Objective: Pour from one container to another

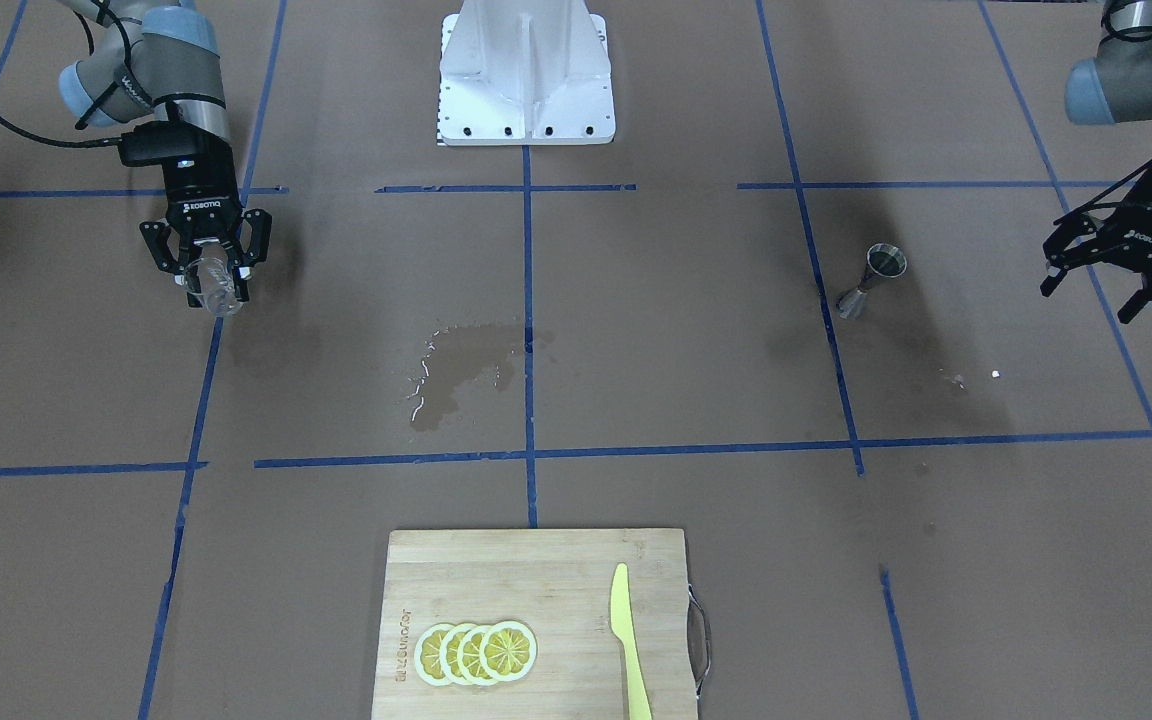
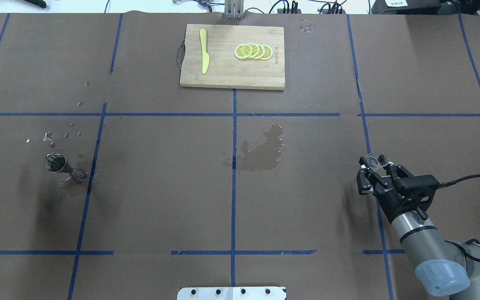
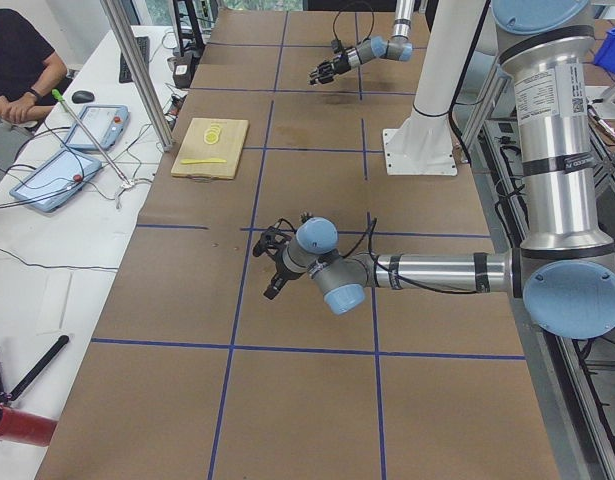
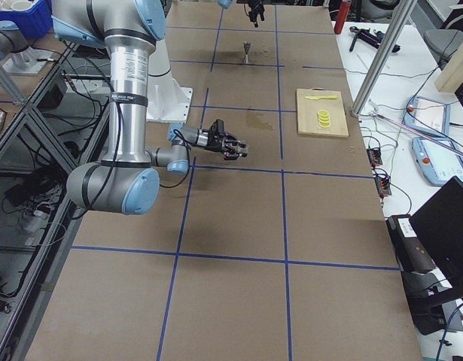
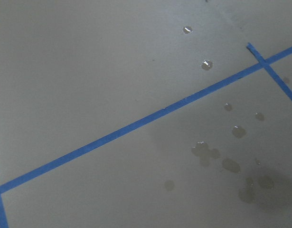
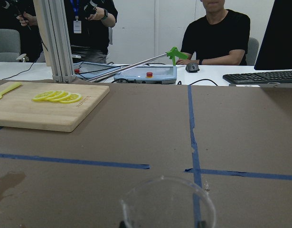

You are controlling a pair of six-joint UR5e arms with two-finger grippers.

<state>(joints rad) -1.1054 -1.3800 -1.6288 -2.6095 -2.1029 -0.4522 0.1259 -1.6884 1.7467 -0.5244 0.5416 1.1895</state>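
The clear glass tumbler (image 1: 216,288) is held above the table at the robot's right, roughly upright with its mouth facing up. My right gripper (image 1: 210,280) is shut on the tumbler (image 2: 375,159). Its round rim (image 6: 167,202) fills the bottom of the right wrist view. The steel jigger (image 2: 58,163) stands upright on the table far off at the robot's left, also in the front view (image 1: 876,278). My left gripper (image 1: 1091,295) hangs open beside the jigger, farther out toward the table's end, with nothing in it.
A water puddle (image 2: 261,154) lies mid-table. Droplets (image 5: 221,156) dot the paper around the jigger. A wooden cutting board (image 2: 231,79) with lemon slices (image 2: 253,51) and a yellow knife (image 2: 203,56) sits at the far edge. People sit behind that edge.
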